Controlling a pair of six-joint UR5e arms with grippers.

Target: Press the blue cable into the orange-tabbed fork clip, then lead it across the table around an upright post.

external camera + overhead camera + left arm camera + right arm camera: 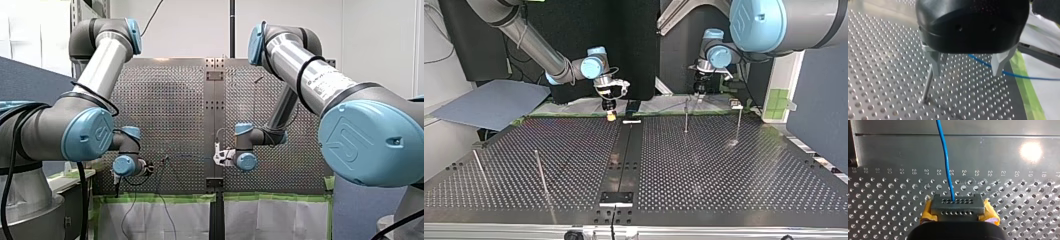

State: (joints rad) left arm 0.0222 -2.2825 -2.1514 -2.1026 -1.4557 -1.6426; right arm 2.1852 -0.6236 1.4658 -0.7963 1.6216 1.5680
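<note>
Blue cable (946, 157): pinched in the closed, yellow-padded right gripper (956, 206), its length running straight ahead toward the left gripper (965, 72), whose 2 metal fingers (934, 62) stand apart, holding nothing. An upright post (927, 85) rises just beside 1 finger; the cable passes behind the other. Fork clip not discernible.

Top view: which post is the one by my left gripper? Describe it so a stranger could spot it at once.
On the perforated table, look to the far edge in the view's right half, where my left gripper hangs. Two thin upright metal posts stand there; this post is the one nearer the table's dark middle strip, right beside the gripper, not the outer post.
</note>
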